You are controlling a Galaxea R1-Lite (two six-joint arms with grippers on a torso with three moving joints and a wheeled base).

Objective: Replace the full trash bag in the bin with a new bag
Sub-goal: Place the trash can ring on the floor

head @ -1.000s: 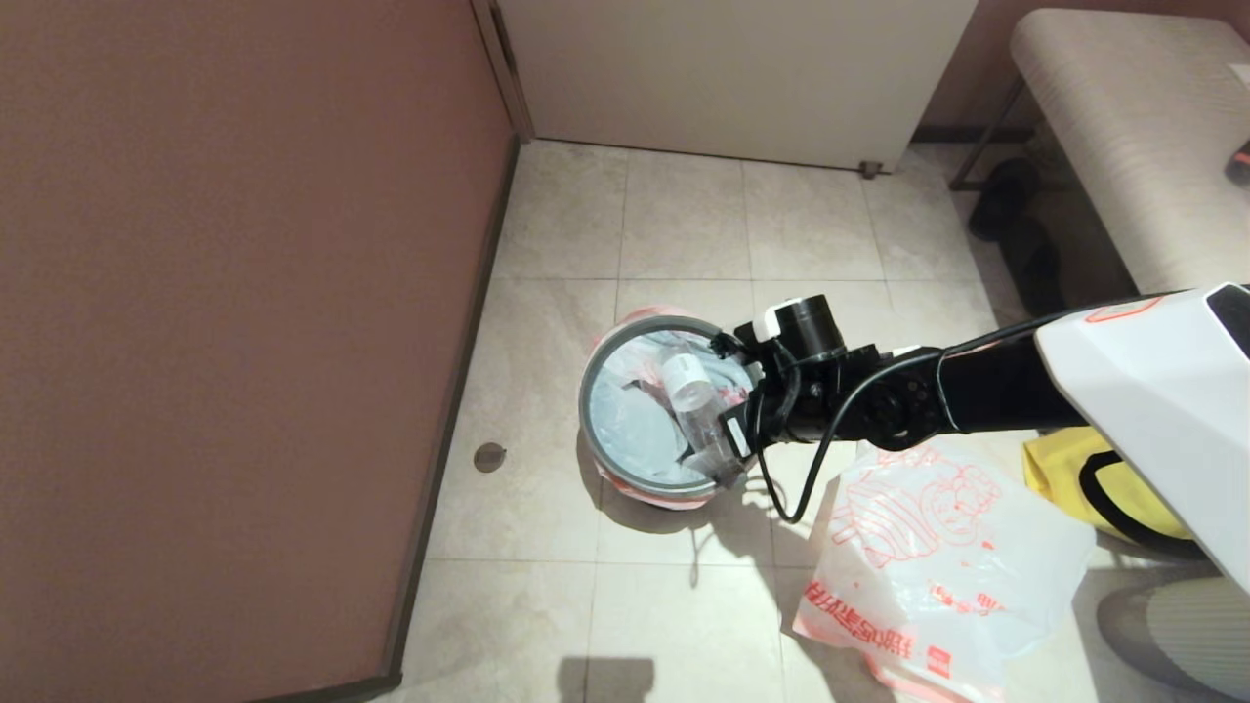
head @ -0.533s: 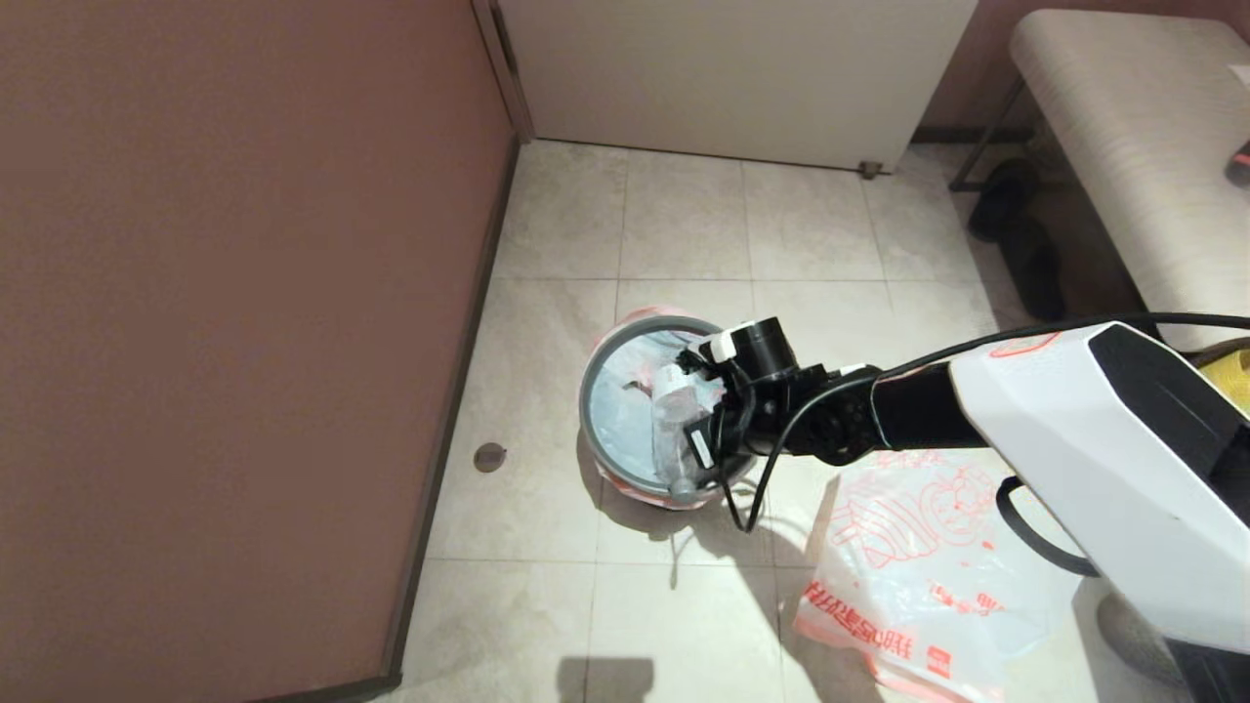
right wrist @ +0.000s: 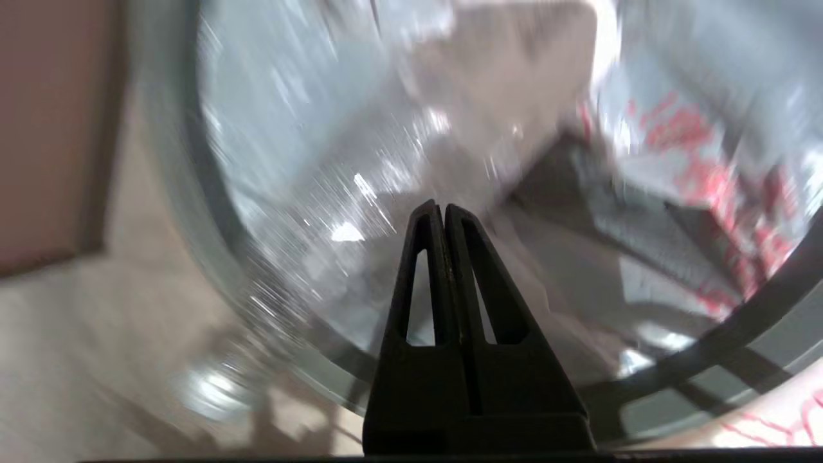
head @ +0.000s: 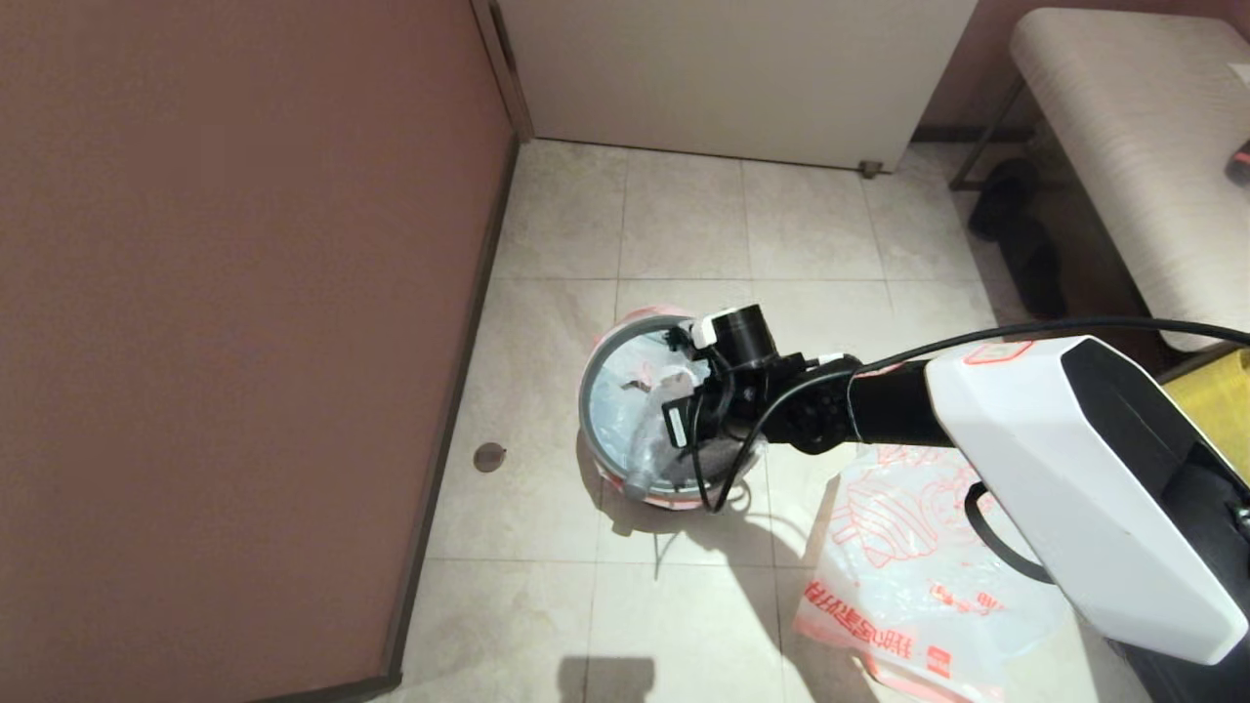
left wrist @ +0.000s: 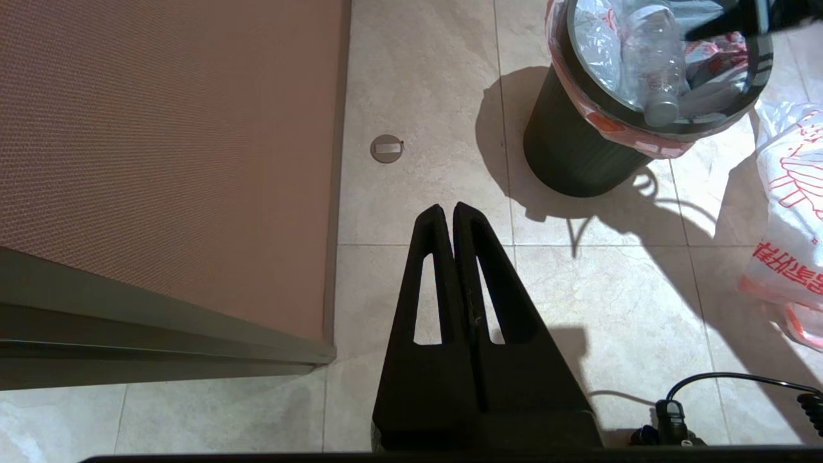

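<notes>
Right gripper (right wrist: 438, 207) hangs over the bin (head: 590, 391) – fingers pressed together, empty; entering so, it could crush bottles inside the full trash bag (head: 625, 391) – no grasp.

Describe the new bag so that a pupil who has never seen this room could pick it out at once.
Start at the brown wall and cross the tiled floor to the small round black bin. The new bag lies flat on the tiles just beside it. Unlike the full trash bag inside the bin, it is empty and carries a big orange-red cartoon with bold red characters.
</notes>
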